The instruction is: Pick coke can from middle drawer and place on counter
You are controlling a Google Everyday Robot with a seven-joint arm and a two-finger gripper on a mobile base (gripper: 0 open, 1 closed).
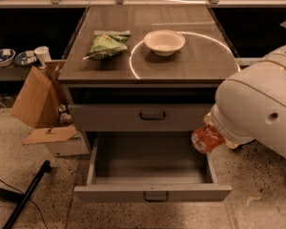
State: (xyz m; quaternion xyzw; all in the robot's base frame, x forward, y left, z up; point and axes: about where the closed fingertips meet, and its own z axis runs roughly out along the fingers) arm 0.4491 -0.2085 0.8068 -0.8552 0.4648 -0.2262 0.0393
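Observation:
The coke can (207,138), red-orange with white lettering, hangs tilted in the air over the right side wall of the open middle drawer (152,193). The drawer is pulled out and its grey floor is bare. My gripper (211,128) is at the end of the big white arm (257,109), right of the cabinet, and holds the can from above. The arm hides most of it. The glossy wood-grain counter (195,61) with a bright arc of light lies above and to the left of the can.
A green snack bag (106,43) and a white bowl (164,41) sit on the counter. The upper drawer (152,116) is closed. A cardboard box (38,99) stands left of the cabinet. A black pole (26,194) lies on the floor.

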